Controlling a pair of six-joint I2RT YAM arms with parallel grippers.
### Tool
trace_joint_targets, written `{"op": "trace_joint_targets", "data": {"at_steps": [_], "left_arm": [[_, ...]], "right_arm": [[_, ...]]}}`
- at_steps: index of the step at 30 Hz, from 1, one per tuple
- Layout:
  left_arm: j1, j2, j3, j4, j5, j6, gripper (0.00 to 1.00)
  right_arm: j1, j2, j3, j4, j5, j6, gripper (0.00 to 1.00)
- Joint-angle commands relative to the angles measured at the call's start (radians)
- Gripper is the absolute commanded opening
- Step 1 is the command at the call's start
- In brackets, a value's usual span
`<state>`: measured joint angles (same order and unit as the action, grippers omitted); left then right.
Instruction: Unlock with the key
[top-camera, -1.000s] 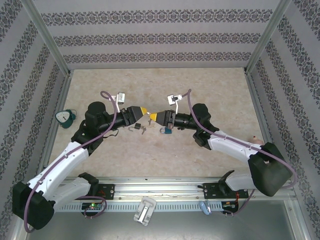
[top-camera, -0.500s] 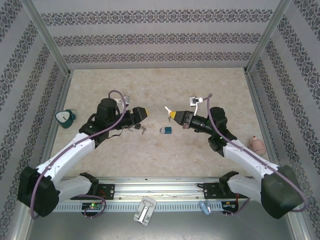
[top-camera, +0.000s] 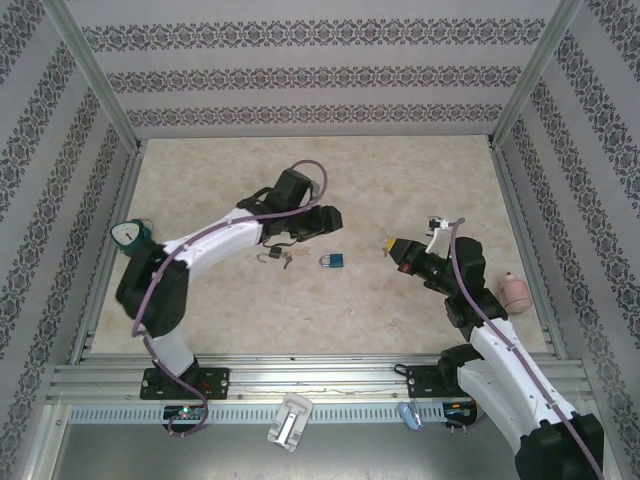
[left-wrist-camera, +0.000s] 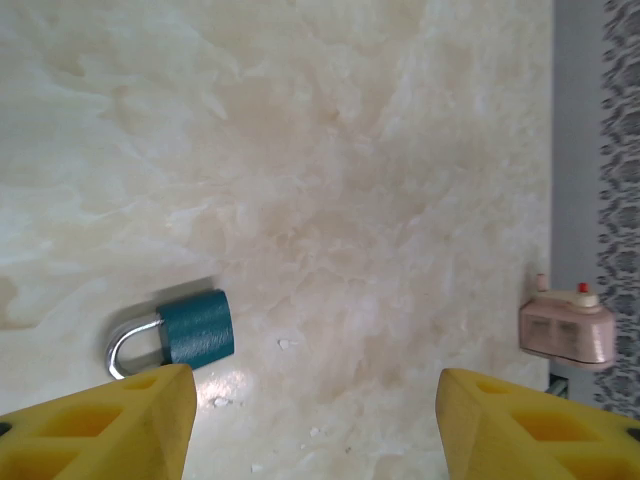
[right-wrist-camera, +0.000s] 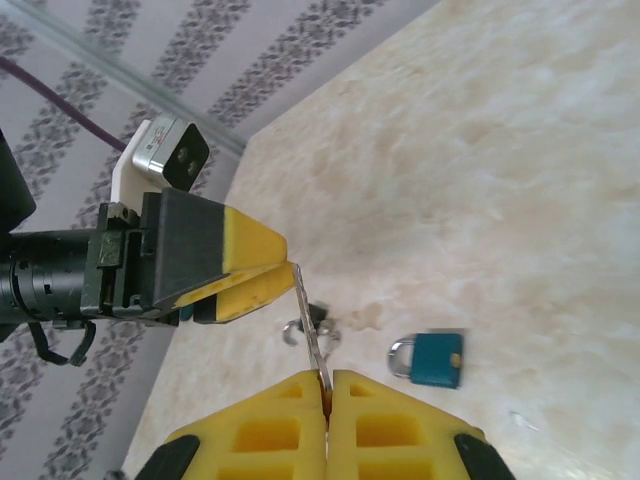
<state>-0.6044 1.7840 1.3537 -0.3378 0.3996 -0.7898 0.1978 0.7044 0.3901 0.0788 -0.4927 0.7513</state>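
The right pincer (right-wrist-camera: 326, 385) is closed on the key (right-wrist-camera: 308, 322). The padlock (top-camera: 333, 261) lies to its left, shackle pointing away, nearer the open, empty left pincer (left-wrist-camera: 315, 388).

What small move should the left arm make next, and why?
Probably shift the left gripper sideways and down, so that its open jaws straddle the teal padlock. The padlock lies free on the table, off to one side of the jaws. The right gripper is already shut on the key, so the lock likely needs steadying first.
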Motion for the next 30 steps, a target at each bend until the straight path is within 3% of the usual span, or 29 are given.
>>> {"op": "trace_joint_targets", "data": {"at_steps": [1,13,30], "left_arm": [[-0.04,0.113,0.14,-0.224,-0.07,0.077,0.62],[-0.111,0.428,0.508,-0.449,-0.124,0.134,0.64],[-0.146,0.552,0.621,-0.501,-0.133,0.171,0.67]], "right_arm": [[-0.042,-0.029,-0.026,-0.057,0.016,-0.014,0.0],[-0.1,-0.084,-0.078,-0.099,0.016,-0.006,0.0],[-0.113,-0.097,-0.095,-0.086,-0.005,0.021,0.0]]}}
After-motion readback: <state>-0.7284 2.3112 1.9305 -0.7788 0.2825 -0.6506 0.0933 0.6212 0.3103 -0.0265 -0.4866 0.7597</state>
